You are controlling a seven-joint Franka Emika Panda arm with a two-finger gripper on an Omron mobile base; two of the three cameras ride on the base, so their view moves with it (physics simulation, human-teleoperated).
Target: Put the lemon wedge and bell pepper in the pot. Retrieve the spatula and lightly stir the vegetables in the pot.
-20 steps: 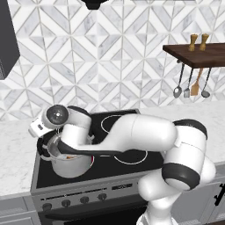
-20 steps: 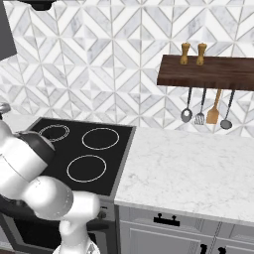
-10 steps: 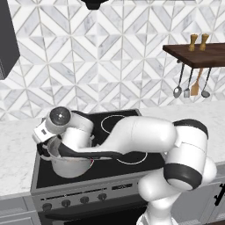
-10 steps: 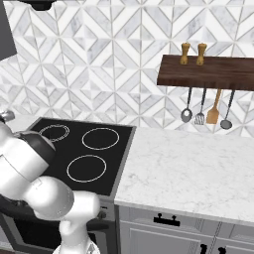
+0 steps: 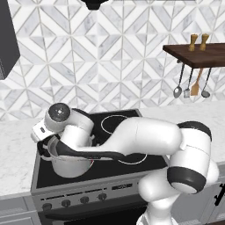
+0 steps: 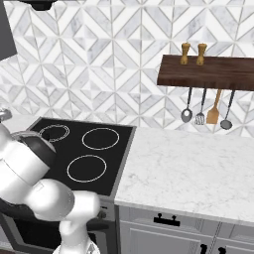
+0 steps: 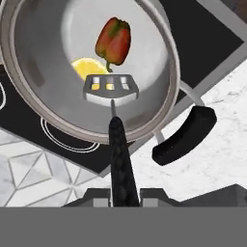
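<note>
The steel pot point(image 5: 70, 166) stands on the front left burner of the stove, and the hand view looks straight down past its rim point(image 7: 30, 112). Inside lie a red-green bell pepper point(image 7: 114, 40) and, touching it, the yellow lemon wedge point(image 7: 87, 68). The spatula's grey slotted head point(image 7: 110, 88) sits in the pot over the lemon's edge. Its black handle point(image 7: 119, 149) runs back into my gripper point(image 7: 123, 194), which is shut on it. My hand point(image 5: 44, 131) hangs over the pot's left rim.
A black handle point(image 7: 185, 135) sticks out from the pot's rim toward the marble counter point(image 6: 198, 168). The black cooktop point(image 6: 99, 149) has three free burners. A wooden shelf point(image 6: 208, 72) at the right holds hanging utensils point(image 6: 215, 111) and two shakers.
My hand has shifted slightly down over the pot's left rim. The stove, pot and counter stay where they were.
</note>
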